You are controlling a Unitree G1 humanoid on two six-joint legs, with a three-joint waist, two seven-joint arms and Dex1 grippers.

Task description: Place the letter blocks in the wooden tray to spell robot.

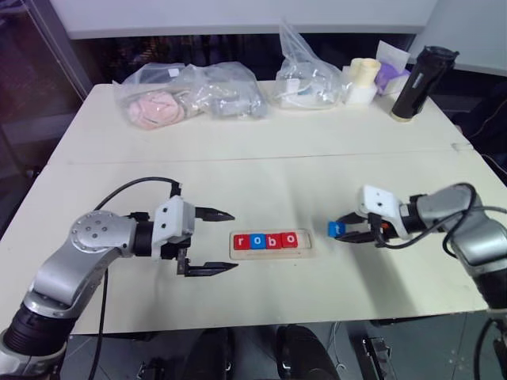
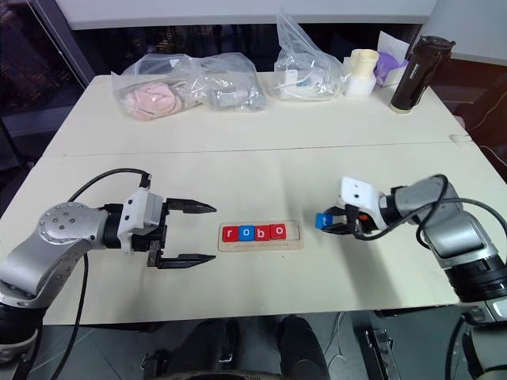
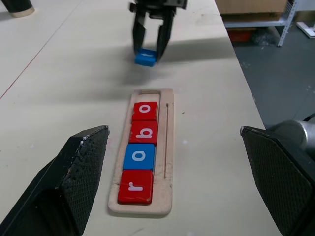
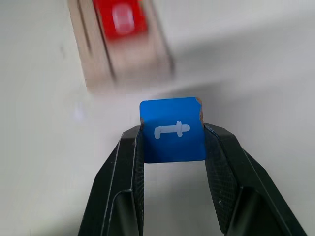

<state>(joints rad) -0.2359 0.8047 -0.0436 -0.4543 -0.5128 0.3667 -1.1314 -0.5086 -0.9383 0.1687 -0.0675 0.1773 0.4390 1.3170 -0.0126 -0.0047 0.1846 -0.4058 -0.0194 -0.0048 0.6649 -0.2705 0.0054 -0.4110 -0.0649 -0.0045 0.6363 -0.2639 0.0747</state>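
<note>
I have the right gripper clamped on the blue t block, one finger on each side, held off the table just past the open right end of the wooden tray. In the tray's groove sit four tiles in a row, touching: red r, blue o, red b and red o, leaving the last slot bare. My left gripper hangs near the tray's left end, its fingers spread wide and holding nothing, pointing toward the tray.
</note>
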